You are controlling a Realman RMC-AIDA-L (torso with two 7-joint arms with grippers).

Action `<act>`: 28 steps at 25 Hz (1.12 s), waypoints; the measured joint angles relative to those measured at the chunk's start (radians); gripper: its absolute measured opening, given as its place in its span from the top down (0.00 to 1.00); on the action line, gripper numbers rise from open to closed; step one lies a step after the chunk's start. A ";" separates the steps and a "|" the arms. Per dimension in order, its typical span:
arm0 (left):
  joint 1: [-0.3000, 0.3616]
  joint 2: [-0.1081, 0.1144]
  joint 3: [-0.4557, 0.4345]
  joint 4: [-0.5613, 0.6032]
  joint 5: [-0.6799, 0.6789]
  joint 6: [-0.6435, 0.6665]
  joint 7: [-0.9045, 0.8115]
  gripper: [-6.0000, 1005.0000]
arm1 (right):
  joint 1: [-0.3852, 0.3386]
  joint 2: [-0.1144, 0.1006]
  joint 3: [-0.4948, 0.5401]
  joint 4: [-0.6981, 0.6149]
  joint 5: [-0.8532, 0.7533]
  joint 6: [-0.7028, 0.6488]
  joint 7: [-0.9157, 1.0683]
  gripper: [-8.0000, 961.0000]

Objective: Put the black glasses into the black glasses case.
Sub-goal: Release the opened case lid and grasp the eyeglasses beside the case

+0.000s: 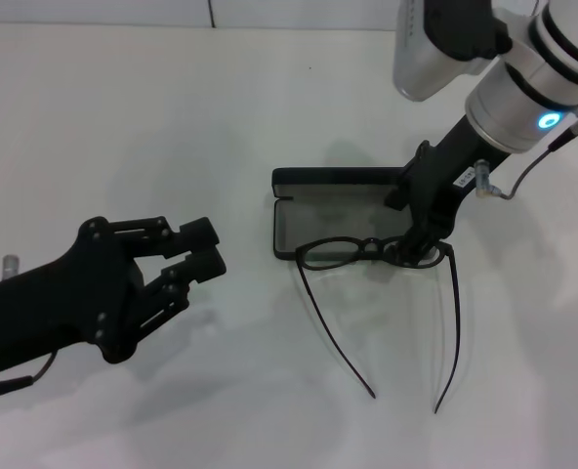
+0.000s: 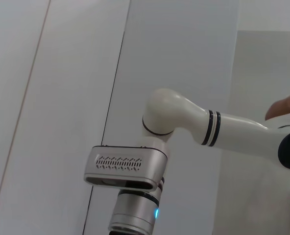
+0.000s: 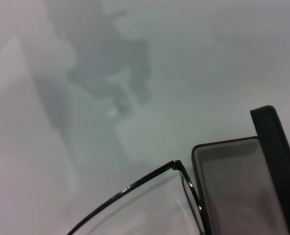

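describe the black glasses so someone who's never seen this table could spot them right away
On the white table, find the open black glasses case near the middle. The black glasses lie against its near edge under the right gripper: thin frame, two long temple arms splayed toward the robot.

The black glasses case [image 1: 333,210] is lying open on the desk [image 1: 123,117]. The black glasses [image 1: 367,252] are sitting at the case's near edge, temples reaching nearer. The right end effector [image 1: 416,246] is hovering over the frame's right lens. The left end effector [image 1: 196,252] is hovering well left of the case.
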 joint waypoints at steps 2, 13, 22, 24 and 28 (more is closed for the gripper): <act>0.000 0.000 0.000 -0.015 0.001 0.000 0.016 0.77 | 0.011 0.000 -0.018 0.020 0.009 0.017 0.000 0.21; 0.004 -0.011 -0.001 -0.028 0.002 -0.001 0.029 0.77 | 0.061 0.000 -0.144 0.108 0.066 0.109 0.029 0.23; -0.010 -0.016 -0.001 -0.042 0.004 -0.003 0.030 0.77 | 0.067 0.000 -0.218 0.125 0.121 0.126 0.028 0.26; -0.011 -0.016 -0.001 -0.045 0.004 -0.004 0.030 0.77 | 0.068 0.000 -0.241 0.134 0.133 0.140 0.029 0.27; -0.012 -0.017 -0.001 -0.047 0.004 -0.008 0.030 0.77 | 0.070 0.000 -0.258 0.152 0.146 0.159 0.023 0.29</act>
